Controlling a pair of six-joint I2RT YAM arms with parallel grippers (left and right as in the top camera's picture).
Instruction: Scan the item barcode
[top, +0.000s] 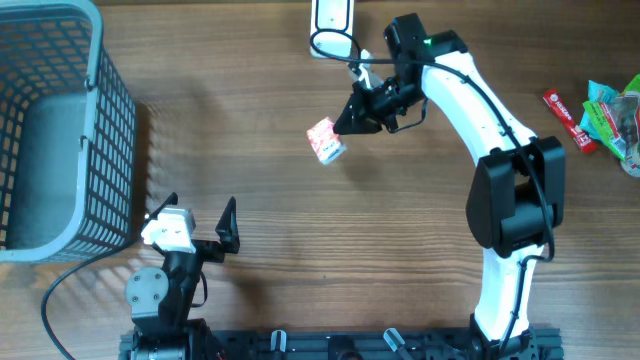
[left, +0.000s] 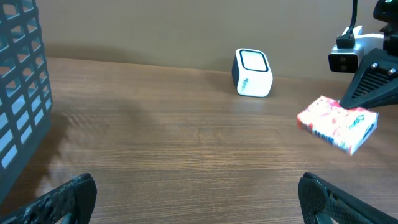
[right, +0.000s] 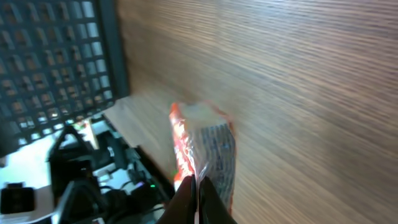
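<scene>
The item is a small red and white packet (top: 325, 140) with printed lines on one face (right: 214, 152), hanging in the air above the table. My right gripper (top: 346, 122) is shut on the packet's edge, its fingertips (right: 195, 185) pinching the thin seam. In the left wrist view the packet (left: 339, 122) hovers at the right, right of the white barcode scanner (left: 253, 73). The scanner (top: 333, 20) stands at the table's far edge. My left gripper (top: 197, 212) rests near the front left, open wide with nothing between its fingers (left: 76, 193).
A grey-blue wire basket (top: 60, 130) fills the left side of the table and shows as a dark grid (right: 56, 56) in the right wrist view. Several snack packets (top: 600, 115) lie at the far right edge. Bare wood lies between the two arms.
</scene>
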